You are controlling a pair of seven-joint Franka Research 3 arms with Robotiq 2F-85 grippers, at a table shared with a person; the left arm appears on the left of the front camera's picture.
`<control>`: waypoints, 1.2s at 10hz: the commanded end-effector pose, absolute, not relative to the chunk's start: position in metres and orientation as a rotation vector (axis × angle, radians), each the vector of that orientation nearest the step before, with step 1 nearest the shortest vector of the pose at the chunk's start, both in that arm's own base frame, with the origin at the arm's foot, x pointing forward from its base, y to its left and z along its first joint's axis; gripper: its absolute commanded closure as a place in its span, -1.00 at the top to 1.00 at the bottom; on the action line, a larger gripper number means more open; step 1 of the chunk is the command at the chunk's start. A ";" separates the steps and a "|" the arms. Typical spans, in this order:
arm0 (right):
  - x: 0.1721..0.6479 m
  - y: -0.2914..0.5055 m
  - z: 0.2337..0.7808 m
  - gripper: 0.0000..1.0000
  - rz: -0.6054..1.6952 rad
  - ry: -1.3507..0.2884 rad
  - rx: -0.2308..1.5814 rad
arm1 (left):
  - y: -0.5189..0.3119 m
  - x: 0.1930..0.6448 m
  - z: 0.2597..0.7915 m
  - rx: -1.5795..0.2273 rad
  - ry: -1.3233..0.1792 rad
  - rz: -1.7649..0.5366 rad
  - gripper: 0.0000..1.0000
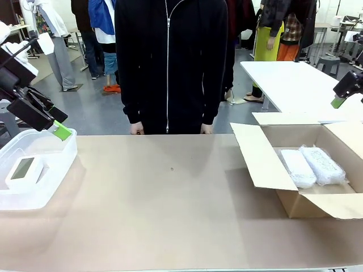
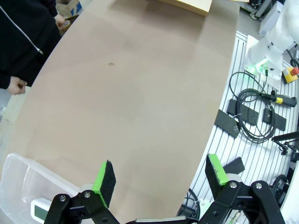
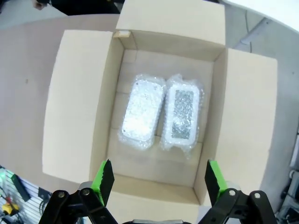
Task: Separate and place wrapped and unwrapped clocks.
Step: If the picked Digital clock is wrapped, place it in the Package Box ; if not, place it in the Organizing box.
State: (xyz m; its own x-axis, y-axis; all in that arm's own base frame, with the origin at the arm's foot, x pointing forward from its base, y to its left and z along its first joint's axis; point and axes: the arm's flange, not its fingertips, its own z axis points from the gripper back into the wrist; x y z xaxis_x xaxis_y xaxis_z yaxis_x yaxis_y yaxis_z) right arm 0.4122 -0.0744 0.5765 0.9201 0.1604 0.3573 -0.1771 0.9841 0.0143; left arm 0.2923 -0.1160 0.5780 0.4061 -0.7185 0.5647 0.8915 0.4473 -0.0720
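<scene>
Two wrapped clocks (image 1: 298, 168) (image 1: 322, 164) in bubbly film lie side by side inside the open cardboard box (image 1: 266, 161) at the right; in the right wrist view they appear as clocks (image 3: 142, 111) (image 3: 182, 113) on the box floor. The unwrapped clock (image 1: 22, 171), white with a greyish face, lies in the clear plastic tub (image 1: 54, 181) at the left, and its corner (image 2: 41, 210) peeks into the left wrist view. My left gripper (image 2: 159, 179) hangs open above the tub's edge, holding nothing. My right gripper (image 3: 156, 179) hovers open high over the box, empty.
A person in black stands at the far side, hands (image 1: 136, 130) at the table edge. The brown tabletop (image 1: 164, 198) stretches between tub and box. The box flaps (image 1: 258, 156) stand open. Cables and an emergency stop (image 2: 289, 74) lie beside the table.
</scene>
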 end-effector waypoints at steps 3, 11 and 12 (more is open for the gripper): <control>0.411 -0.081 0.575 1.00 0.166 -0.358 0.044 | -0.117 0.292 0.578 -0.381 -0.497 -1.041 1.00; 0.411 -0.081 0.575 1.00 0.166 -0.358 0.044 | -0.117 0.292 0.578 -0.381 -0.497 -1.041 1.00; 0.411 -0.081 0.575 1.00 0.166 -0.358 0.044 | -0.117 0.292 0.578 -0.381 -0.497 -1.041 1.00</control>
State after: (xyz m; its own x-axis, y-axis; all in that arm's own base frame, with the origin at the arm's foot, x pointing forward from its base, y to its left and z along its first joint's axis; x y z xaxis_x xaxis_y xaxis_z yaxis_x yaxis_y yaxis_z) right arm 0.4115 -0.0790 0.5763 0.9214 0.1524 0.3575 -0.1697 0.9853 0.0174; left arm 0.2923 -0.1160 0.5780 0.4061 -0.7185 0.5647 0.8915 0.4473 -0.0719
